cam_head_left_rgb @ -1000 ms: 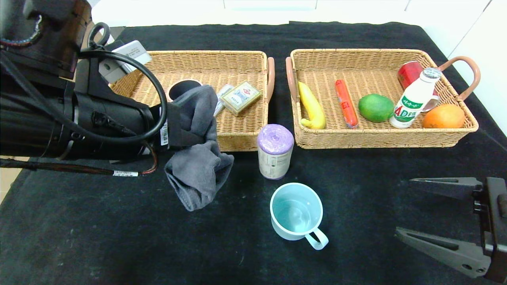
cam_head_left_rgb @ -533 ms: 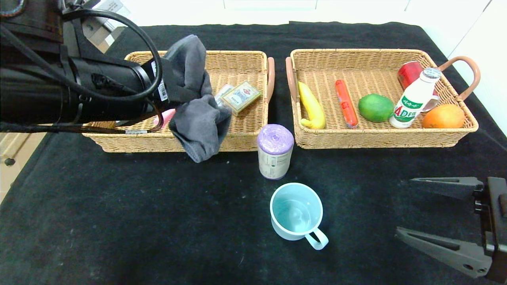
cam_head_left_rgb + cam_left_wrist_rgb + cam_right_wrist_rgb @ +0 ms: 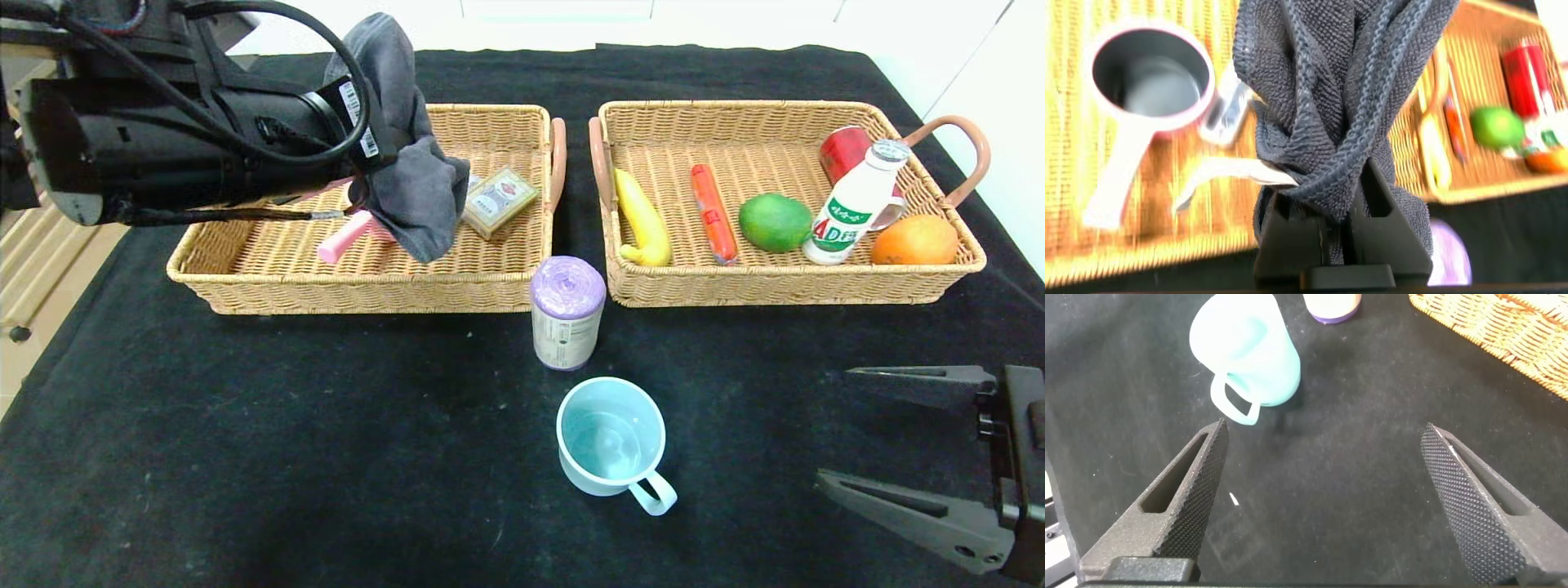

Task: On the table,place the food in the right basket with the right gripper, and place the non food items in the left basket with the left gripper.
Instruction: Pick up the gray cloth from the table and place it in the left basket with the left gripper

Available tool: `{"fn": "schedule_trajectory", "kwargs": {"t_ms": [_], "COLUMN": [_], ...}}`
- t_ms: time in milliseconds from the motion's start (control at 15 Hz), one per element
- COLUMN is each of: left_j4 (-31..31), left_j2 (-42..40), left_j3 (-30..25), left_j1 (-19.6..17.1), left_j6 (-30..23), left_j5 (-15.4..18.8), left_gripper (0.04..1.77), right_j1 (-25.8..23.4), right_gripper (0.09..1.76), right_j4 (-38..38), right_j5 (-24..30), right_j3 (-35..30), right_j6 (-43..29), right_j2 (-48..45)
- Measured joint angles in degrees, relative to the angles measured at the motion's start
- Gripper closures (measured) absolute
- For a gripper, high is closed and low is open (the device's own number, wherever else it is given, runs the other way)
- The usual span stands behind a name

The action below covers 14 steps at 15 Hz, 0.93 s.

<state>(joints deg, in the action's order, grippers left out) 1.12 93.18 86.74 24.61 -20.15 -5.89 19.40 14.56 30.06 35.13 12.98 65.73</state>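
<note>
Over the left basket [image 3: 245, 278], the left gripper [image 3: 1343, 214] is clenched on a grey cloth [image 3: 412, 184], which hangs from its jaws above the basket's middle, its lower end just over the wicker floor. In the basket lie a pink-handled cup [image 3: 1147, 69], a card box [image 3: 498, 200] toward the basket's right wall, and what may be a small wrapped packet [image 3: 1229, 110], blurred in the left wrist view. In front of the left basket's right corner stands a purple roll [image 3: 567, 314] on the black table [image 3: 245, 457], and nearer still a light blue mug [image 3: 612, 441]. Right of the left basket sits the right basket [image 3: 784, 286], holding a banana [image 3: 642, 216], sausage [image 3: 713, 214], green fruit [image 3: 774, 221], bottle [image 3: 853, 204], red can [image 3: 843, 151] and orange [image 3: 914, 239]. The right gripper [image 3: 1327, 502] hovers with jaws spread wide and nothing between them, well in front of the right basket.
</note>
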Motion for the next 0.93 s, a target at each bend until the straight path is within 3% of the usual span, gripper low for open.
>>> {"fn": "schedule_trajectory", "kwargs": {"t_ms": [333, 733, 800, 933], "left_j4": [0.35, 0.41, 0.37, 0.33], "left_j2": [5.81, 9.65, 9.96, 10.34], "left_j3": [6.53, 10.47, 10.69, 11.01], "left_j1": [-0.66, -0.69, -0.69, -0.69], "left_j6": [0.98, 2.96, 3.10, 3.21], "left_j5": [-2.12, -4.00, -4.06, -4.11], "left_gripper": [1.60, 1.60, 1.57, 1.24], "right_j1": [-0.05, -0.09, -0.09, -0.09], "right_gripper": [0.14, 0.14, 0.14, 0.14], "right_j4": [0.00, 0.02, 0.02, 0.02], "right_j5": [-0.02, 0.00, -0.02, -0.02], "right_j3": [0.06, 0.11, 0.11, 0.11], "right_j6": [-0.01, 0.00, -0.01, 0.00], "right_j2": [0.02, 0.15, 0.15, 0.15]}}
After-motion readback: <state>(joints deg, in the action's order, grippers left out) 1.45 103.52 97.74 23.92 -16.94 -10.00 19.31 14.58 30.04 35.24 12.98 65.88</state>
